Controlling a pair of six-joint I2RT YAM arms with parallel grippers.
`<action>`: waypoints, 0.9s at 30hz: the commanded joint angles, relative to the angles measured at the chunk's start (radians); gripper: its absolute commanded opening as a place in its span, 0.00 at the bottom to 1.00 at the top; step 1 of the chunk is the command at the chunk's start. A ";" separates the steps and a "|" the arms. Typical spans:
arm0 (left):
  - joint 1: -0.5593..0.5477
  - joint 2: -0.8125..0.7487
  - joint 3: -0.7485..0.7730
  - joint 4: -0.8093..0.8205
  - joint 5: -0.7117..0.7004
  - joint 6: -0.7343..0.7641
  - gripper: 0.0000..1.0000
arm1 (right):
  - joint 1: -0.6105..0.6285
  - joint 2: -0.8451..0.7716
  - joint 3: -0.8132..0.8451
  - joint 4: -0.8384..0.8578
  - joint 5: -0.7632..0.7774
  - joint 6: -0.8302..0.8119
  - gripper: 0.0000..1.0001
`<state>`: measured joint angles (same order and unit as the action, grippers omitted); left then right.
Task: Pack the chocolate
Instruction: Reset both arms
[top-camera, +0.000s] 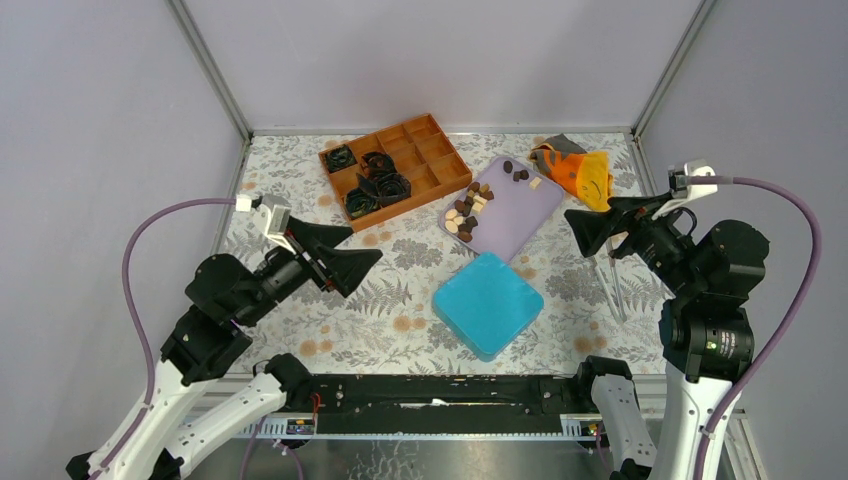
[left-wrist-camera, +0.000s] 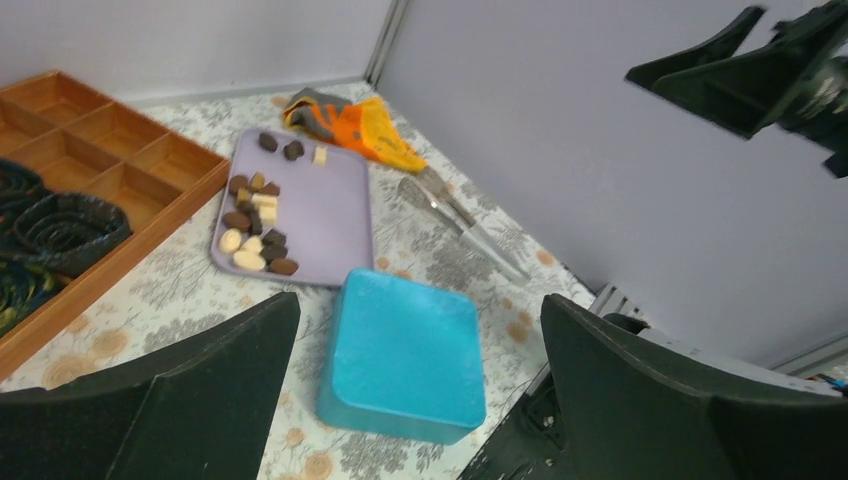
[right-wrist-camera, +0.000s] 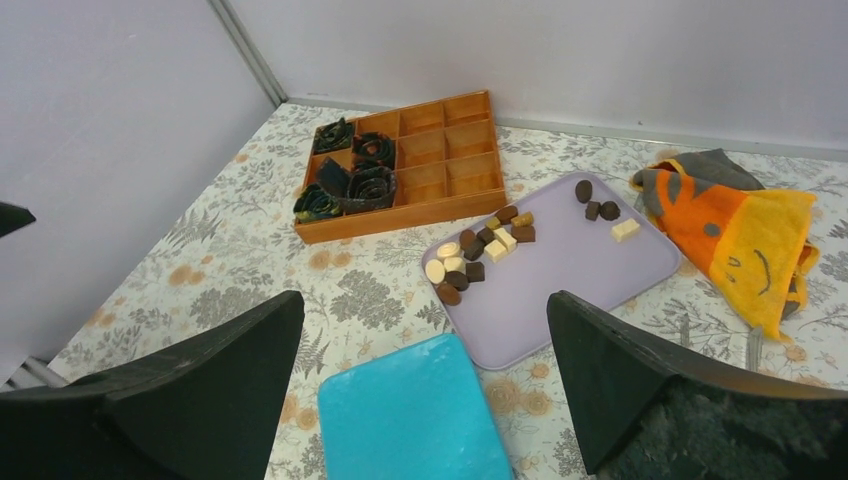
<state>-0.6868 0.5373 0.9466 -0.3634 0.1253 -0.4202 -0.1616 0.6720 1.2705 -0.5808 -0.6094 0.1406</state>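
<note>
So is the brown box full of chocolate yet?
No. The box holds only black paper cups; the chocolate lies on the purple tray.

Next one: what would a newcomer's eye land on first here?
The bright turquoise box at the near middle of the table catches the eye first. Just behind it, a lilac tray holds a scatter of chocolates, with a wooden divided box to its left and an orange cloth to its right.
</note>
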 joint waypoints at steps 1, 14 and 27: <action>0.003 0.012 0.060 0.122 0.068 -0.031 0.99 | -0.005 0.004 0.027 0.062 -0.087 0.014 1.00; 0.003 0.030 0.043 0.130 0.055 -0.024 0.99 | -0.006 0.011 0.092 0.026 0.017 0.070 1.00; 0.003 0.035 0.029 0.115 0.034 -0.009 0.99 | -0.006 0.010 0.066 0.037 0.042 0.050 0.99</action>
<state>-0.6868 0.5697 0.9852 -0.2985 0.1684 -0.4393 -0.1631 0.6762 1.3285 -0.5743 -0.5915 0.1909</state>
